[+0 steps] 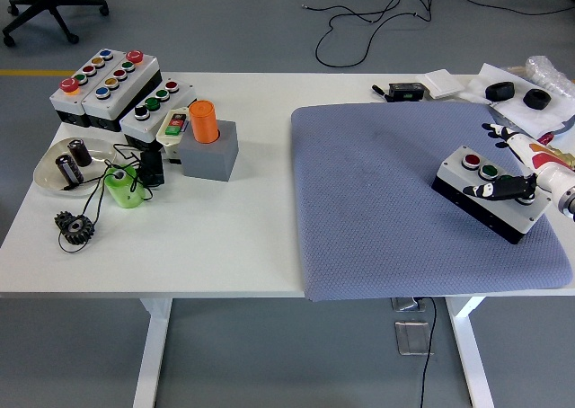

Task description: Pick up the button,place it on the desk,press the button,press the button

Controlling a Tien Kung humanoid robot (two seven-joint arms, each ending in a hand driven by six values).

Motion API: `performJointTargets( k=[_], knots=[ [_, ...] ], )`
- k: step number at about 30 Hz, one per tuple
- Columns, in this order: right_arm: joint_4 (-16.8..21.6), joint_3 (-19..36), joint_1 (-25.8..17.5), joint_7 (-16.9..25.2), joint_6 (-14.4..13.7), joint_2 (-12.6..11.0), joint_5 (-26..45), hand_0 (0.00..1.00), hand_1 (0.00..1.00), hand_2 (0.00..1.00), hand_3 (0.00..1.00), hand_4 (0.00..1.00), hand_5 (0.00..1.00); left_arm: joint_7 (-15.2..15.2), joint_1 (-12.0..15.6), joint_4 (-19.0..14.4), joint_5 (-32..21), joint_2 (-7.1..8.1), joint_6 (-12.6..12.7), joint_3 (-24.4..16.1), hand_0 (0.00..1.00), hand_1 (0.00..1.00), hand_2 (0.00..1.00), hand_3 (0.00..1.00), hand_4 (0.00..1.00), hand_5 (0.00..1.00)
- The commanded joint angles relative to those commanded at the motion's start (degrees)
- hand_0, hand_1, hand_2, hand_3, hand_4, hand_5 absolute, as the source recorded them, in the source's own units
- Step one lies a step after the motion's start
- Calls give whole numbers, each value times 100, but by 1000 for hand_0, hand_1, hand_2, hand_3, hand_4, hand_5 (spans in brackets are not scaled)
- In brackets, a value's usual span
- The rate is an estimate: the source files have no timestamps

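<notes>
The button box, white on top with a black base and a red, a green and a further button, lies tilted on the blue-grey mat at the right. My right hand comes in from the right edge and reaches over the box's right end. Its black fingers lie across the white top, next to the green button. Other fingertips show behind the box. I cannot tell whether the box is lifted off the mat. My left arm is out of view.
At the far left stand several more button boxes, a grey block with an orange cylinder, a clear dish, a green part with wires and a black gear. Black items and papers lie at the far right.
</notes>
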Motion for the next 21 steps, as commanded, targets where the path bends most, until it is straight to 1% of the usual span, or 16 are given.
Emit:
performJointTargets(
  k=[2, 6, 7, 11, 14, 19, 20, 21],
  knots=[
    [-15, -45, 24, -41, 19, 20, 13, 947, 887, 961, 998, 998, 282, -1, -2, 0, 5, 3, 0, -6, 601, 525, 494, 469, 278, 975],
    [-159, -311, 154, -93, -121, 107, -26, 947, 887, 961, 998, 998, 282, 3, -13, 4, -3, 6, 1, 3, 601, 525, 494, 469, 278, 975],
    [-249, -389, 202, -142, -176, 160, -48, 947, 887, 961, 998, 998, 282, 5, -15, 4, -7, 8, -3, 9, 601, 525, 494, 469, 278, 975],
    [-486, -482, 304, -290, -254, 293, -225, 938, 887, 961, 998, 998, 295, 11, -21, 4, -8, 7, -8, 16, 601, 525, 493, 469, 278, 975],
    [-652, -575, 406, -578, -160, 365, -416, 927, 884, 948, 998, 998, 299, 7, -19, 4, -9, 10, -8, 6, 600, 521, 490, 469, 280, 978],
    [-761, -703, 528, -968, 77, 404, -792, 927, 884, 948, 998, 998, 299, 1, -18, 8, -6, 11, -2, -13, 600, 521, 490, 469, 280, 978],
    [-773, -715, 542, -1014, 105, 409, -857, 863, 802, 872, 939, 990, 297, 1, -18, 8, -7, 11, -2, -13, 601, 520, 489, 469, 280, 975],
    [-798, -740, 576, -1105, 163, 422, -966, 863, 802, 872, 939, 990, 297, 0, -18, 8, -5, 14, -1, -15, 601, 520, 489, 469, 280, 975]
  ],
)
